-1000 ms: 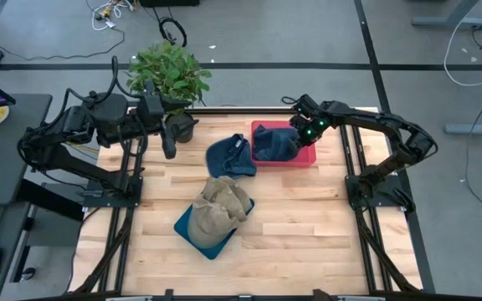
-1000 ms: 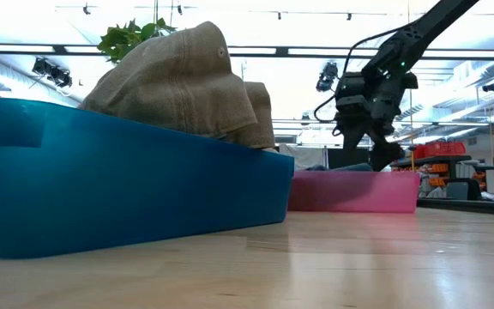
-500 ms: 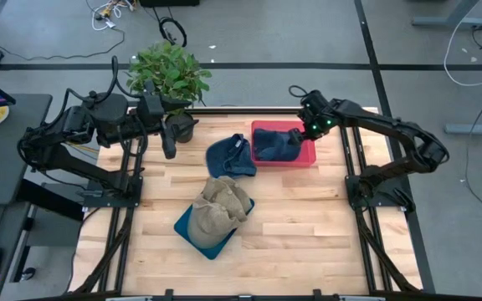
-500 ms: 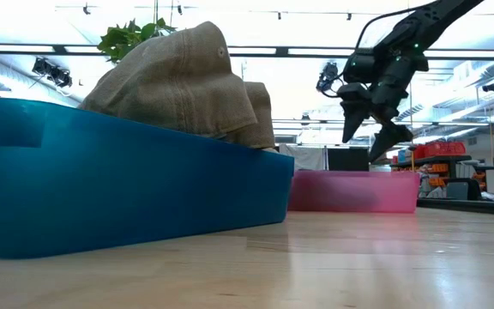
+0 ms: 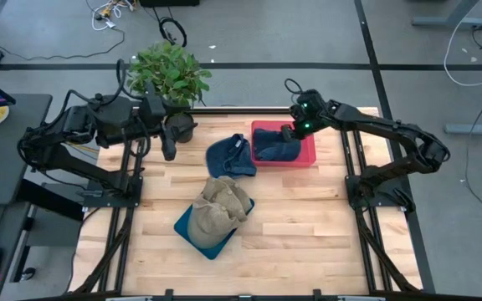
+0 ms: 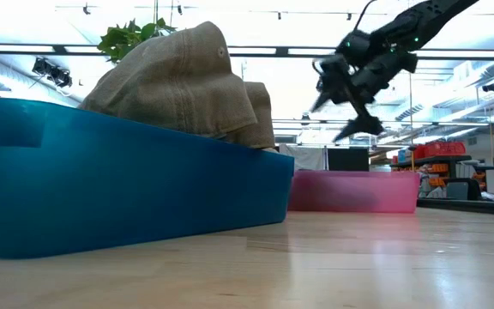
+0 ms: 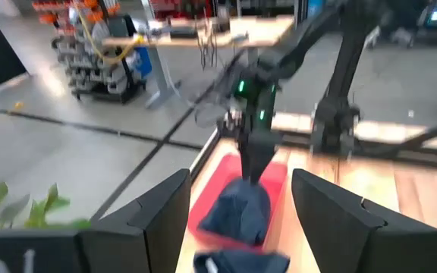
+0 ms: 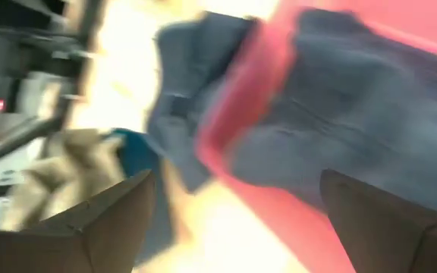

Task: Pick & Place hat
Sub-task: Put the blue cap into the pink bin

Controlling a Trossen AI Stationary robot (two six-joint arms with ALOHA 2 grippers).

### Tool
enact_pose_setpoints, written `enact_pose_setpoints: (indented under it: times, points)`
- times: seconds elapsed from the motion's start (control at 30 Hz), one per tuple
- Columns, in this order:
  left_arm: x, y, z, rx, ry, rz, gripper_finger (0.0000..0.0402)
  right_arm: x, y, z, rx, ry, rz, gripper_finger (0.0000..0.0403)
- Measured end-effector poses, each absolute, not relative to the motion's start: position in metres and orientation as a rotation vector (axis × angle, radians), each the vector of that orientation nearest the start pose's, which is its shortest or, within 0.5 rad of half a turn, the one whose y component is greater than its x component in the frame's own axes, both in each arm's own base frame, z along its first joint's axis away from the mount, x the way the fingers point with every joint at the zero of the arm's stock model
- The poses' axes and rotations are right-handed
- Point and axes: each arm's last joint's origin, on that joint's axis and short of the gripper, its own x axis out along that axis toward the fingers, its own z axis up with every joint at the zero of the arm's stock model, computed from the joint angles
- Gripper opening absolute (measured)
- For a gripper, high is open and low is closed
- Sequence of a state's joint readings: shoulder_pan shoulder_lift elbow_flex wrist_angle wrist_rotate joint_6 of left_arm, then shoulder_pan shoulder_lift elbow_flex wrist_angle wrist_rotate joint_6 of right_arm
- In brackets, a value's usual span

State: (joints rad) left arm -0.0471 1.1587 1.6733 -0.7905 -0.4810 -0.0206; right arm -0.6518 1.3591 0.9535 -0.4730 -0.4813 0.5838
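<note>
A: Nearest the low camera?
B: Tan hat (image 5: 223,206) heaped in the blue bin (image 5: 192,231).
A: Further back?
B: One dark blue hat (image 5: 230,157) on the table (image 5: 308,226), touching the red bin (image 5: 307,156); another blue hat (image 5: 276,148) inside it.
A: Arms?
B: Right gripper (image 5: 289,131) above the red bin, fingers spread, empty. Left gripper (image 5: 170,149) parked by the potted plant (image 5: 167,73), jaws apart.

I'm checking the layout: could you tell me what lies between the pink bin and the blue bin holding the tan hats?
In the high view, a dark blue hat lies on the table between the pink bin and the blue bin.
</note>
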Motion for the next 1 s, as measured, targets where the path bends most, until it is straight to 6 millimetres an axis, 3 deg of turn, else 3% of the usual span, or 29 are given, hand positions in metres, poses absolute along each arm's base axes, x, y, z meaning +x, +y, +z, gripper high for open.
enact_pose_setpoints:
  times: [0.27, 0.43, 0.5, 0.67, 0.87, 1.0]
  points:
    - [0.189, 0.004, 0.474, -0.008, 0.428, 0.435, 0.0234, 0.263, -0.124, 0.267, 0.923, 0.521, -0.205, 0.0373]
    - [0.193, 0.001, 0.462, -0.189, 0.520, 0.402, 0.0234, 0.274, -0.107, 0.274, 0.918, 0.473, -0.136, 0.0373]
    - [0.204, 0.001, 0.454, -0.283, 0.559, 0.427, 0.0234, 0.276, -0.102, 0.275, 0.936, 0.468, -0.121, 0.0373]
    - [0.228, 0.002, 0.429, -0.470, 0.699, 0.562, 0.0230, 0.272, -0.087, 0.289, 0.944, 0.437, -0.073, 0.0373]
    - [0.259, 0.017, 0.389, -0.452, 0.914, 0.769, 0.0206, 0.249, -0.067, 0.320, 0.885, 0.333, -0.101, 0.0373]
    - [0.283, 0.035, 0.359, -0.498, 0.967, 0.805, 0.0198, 0.231, -0.059, 0.337, 0.845, 0.262, -0.119, 0.0373]
